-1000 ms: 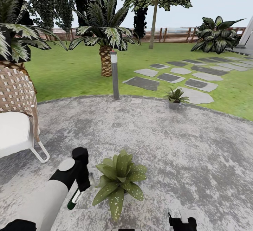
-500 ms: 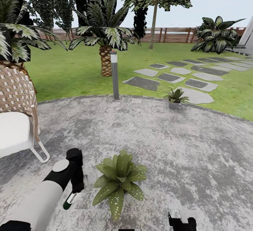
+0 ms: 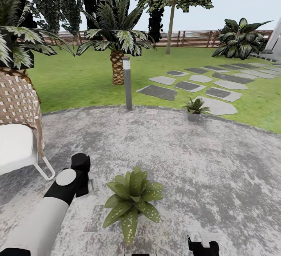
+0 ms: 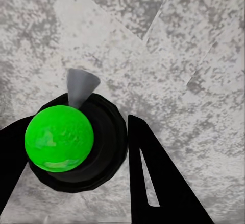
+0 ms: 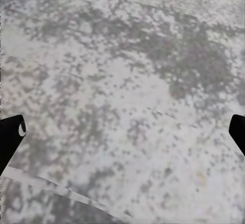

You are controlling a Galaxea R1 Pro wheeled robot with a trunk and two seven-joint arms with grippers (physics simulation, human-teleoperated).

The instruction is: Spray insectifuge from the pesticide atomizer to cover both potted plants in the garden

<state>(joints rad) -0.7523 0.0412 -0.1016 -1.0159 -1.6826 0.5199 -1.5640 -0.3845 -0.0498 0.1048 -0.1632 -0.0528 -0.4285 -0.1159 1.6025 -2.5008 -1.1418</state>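
Note:
The near potted plant, a speckled green rosette, stands on the grey patio low in the head view. My left gripper hangs just left of it, shut on the pesticide atomizer, of which a pale sliver shows beside the black fingers. In the left wrist view the atomizer is seen end-on: a bright green round end in a black ring, a grey cone past it, a black finger on each side. The far potted plant sits at the patio's edge. My right gripper is open over bare paving.
A wicker chair with a white seat stands at the left. A grey lamp post rises at the patio's far rim, a palm behind it. Stepping stones cross the lawn toward the right; a wooden fence closes the back.
My left arm has moved a little up and to the left in the head view, away from the near plant. The atomizer, which hung down in plain sight below the gripper, is now mostly hidden behind it.

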